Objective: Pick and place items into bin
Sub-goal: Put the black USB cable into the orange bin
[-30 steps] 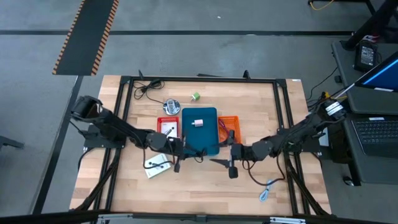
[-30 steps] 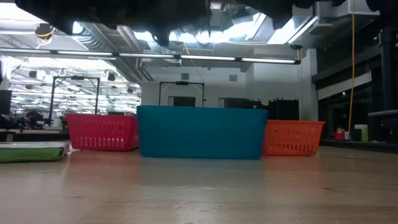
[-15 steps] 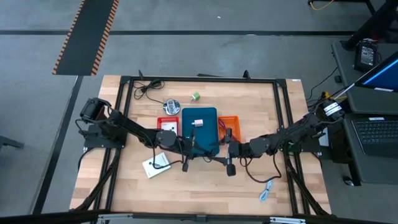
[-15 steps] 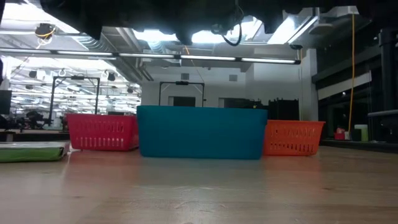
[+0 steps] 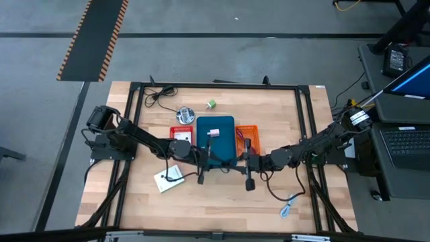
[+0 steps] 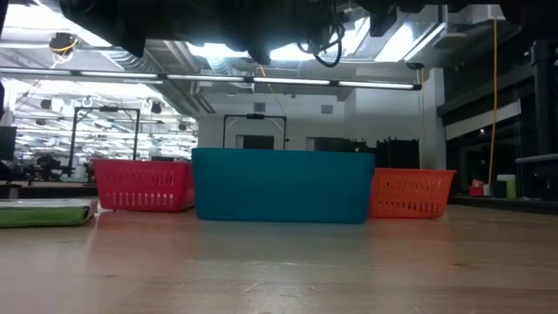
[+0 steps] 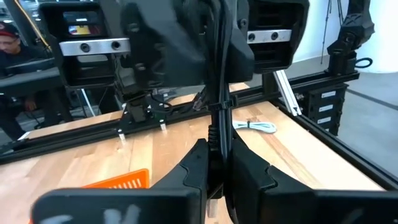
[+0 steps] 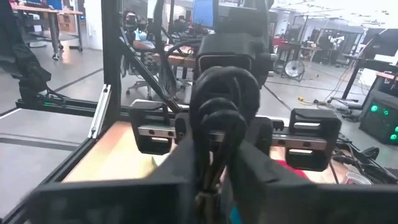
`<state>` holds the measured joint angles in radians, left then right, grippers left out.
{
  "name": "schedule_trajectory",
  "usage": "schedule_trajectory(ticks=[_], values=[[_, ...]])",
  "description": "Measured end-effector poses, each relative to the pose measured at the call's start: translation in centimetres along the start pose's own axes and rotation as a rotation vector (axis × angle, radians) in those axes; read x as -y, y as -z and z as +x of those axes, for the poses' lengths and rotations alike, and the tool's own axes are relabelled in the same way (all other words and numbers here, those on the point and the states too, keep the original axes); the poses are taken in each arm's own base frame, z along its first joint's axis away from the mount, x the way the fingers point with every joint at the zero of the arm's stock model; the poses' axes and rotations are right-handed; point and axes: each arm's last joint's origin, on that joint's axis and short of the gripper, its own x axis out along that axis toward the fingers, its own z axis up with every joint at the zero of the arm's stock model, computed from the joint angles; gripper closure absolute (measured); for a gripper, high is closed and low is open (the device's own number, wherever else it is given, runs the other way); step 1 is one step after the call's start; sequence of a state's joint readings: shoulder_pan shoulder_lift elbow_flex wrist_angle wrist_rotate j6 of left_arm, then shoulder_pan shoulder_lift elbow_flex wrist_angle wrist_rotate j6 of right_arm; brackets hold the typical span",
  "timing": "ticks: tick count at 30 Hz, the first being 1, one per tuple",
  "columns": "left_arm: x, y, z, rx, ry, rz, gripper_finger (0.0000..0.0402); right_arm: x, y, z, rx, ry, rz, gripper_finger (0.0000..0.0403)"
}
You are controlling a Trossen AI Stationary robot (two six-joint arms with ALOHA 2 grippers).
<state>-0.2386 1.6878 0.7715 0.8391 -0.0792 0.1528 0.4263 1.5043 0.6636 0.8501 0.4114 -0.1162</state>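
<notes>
We see the left gripper (image 5: 212, 164) and right gripper (image 5: 236, 166) meeting over the near rim of the teal bin (image 5: 225, 145), both clamped on one black cable (image 7: 219, 118). The red basket (image 5: 180, 134) and orange basket (image 5: 247, 133) flank the bin. A white card (image 5: 169, 179) lies toward the table's near-left corner, and a blue-white cable (image 5: 289, 205) near its near-right corner.

Coiled black cable (image 8: 217, 134) between the right gripper (image 8: 214, 180) jaws.
</notes>
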Motion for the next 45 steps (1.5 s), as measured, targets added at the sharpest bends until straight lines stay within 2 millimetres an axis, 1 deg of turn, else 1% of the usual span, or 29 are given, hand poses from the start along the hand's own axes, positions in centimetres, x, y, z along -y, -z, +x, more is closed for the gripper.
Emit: schedule_trajectory(ticks=[1,2,6,9,12,15,20,24,27,32,36,41,45], values=[[0.0,0.0,0.0,-0.001,-0.004,0.0,0.0351,0.0,0.0,0.0,0.0,0.0,-0.001,0.0378],[0.0,0.0,0.0,-0.001,-0.009,-0.002,0.0341,0.0,0.0,0.0,0.0,0.001,-0.002,0.0387],[0.0,0.0,0.0,-0.002,-0.028,-0.05,0.0304,0.0,0.0,0.0,-0.001,0.001,0.005,0.0388],[0.0,0.0,0.0,-0.004,-0.043,-0.059,0.0286,0.0,0.0,0.0,-0.002,0.003,0.002,0.0393],[0.2,-0.2,-0.1,-0.002,-0.04,-0.06,0.0277,0.1,-0.2,-0.1,0.002,0.006,0.006,0.0393],[0.5,-0.9,-0.5,0.004,-0.032,-0.059,0.0274,0.3,-0.8,-0.4,0.011,0.002,0.007,0.0393],[1.0,-2.2,-2.0,-0.081,-0.009,-0.038,0.0277,0.8,-1.7,-1.3,-0.031,0.009,0.023,0.0393],[1.2,-3.1,-3.5,-0.167,0.007,-0.029,0.0282,1.5,-1.7,-2.2,-0.134,0.089,0.043,0.0394],[1.4,-3.2,-4.4,-0.236,-0.011,-0.01,0.0296,1.9,-1.9,-2.9,-0.175,0.12,0.08,0.0394],[1.3,-2.7,-5.4,-0.355,-0.089,0.018,0.0343,2.5,-2.2,-4.1,-0.236,0.139,0.122,0.0394],[1.3,-1.8,-5.9,-0.386,-0.076,0.019,0.0391,3.4,-2.0,-5.0,-0.302,0.252,0.153,0.0394],[1.3,-1.6,-6.0,-0.392,-0.078,0.036,0.0398,5.5,-1.5,-5.7,-0.408,0.333,0.241,0.0394],[1.3,-1.7,-6.0,-0.386,-0.078,0.043,0.0398,7.2,-1.3,-5.3,-0.511,0.367,0.289,0.0394]])
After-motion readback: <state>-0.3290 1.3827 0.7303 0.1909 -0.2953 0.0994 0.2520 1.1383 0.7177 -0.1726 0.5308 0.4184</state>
